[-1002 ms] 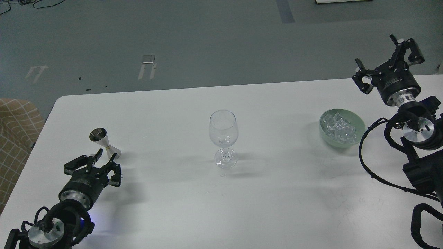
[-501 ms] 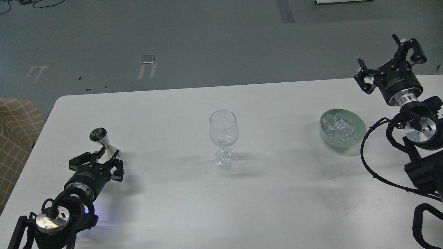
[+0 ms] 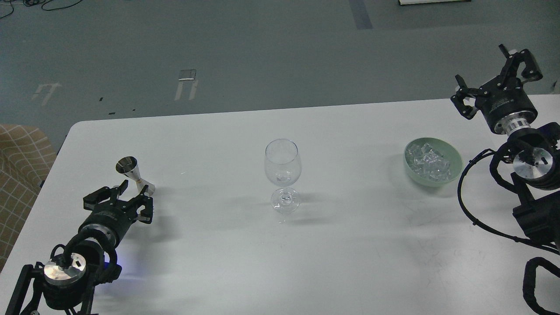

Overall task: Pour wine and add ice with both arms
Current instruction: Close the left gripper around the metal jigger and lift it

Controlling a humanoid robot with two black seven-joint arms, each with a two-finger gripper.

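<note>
Standing upright on the table [image 3: 350,245], the wine glass [image 3: 282,175] is flanked by 2 released hands: left hand [image 3: 119,200], right hand [image 3: 492,81].

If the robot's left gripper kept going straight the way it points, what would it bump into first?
Probably the metal measuring cup. The left gripper is open and aimed at its base, with nothing between them, though depth is hard to judge from this view.

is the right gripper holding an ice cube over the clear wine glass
No, the right gripper is open and holds nothing, off beyond the pale green bowl of clear ice cubes, far from the clear wine glass.
</note>
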